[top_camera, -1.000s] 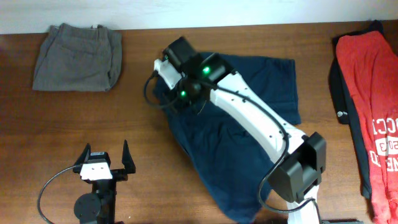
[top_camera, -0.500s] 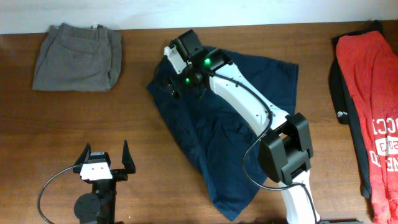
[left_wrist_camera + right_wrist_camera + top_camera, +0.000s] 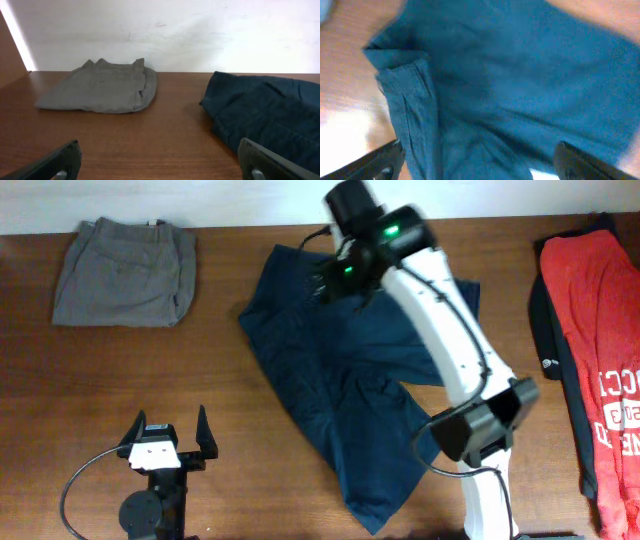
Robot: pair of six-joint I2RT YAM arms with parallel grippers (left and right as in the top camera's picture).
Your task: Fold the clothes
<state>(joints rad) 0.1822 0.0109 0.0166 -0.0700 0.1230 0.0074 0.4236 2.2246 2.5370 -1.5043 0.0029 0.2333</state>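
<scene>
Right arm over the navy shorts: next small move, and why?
Probably raise the right claw and move it off to the right, away from the navy shorts: the claw hangs open and empty above them, though they lie spread, not yet folded.

Plenty of bare table (image 3: 230, 380) on the left side: the left gripper (image 3: 168, 442) has open wood ahead of it all the way to the grey shorts (image 3: 125, 270), parked in the far-left corner against the wall (image 3: 200, 30). There's a lane between those and the navy shorts (image 3: 320, 380) too. Main thing in the way is the right arm (image 3: 445, 320), slung right across the navy pair's right half. Past it there's a strip of wood, then the red T-shirt (image 3: 590, 330) piled on the right edge.
</scene>
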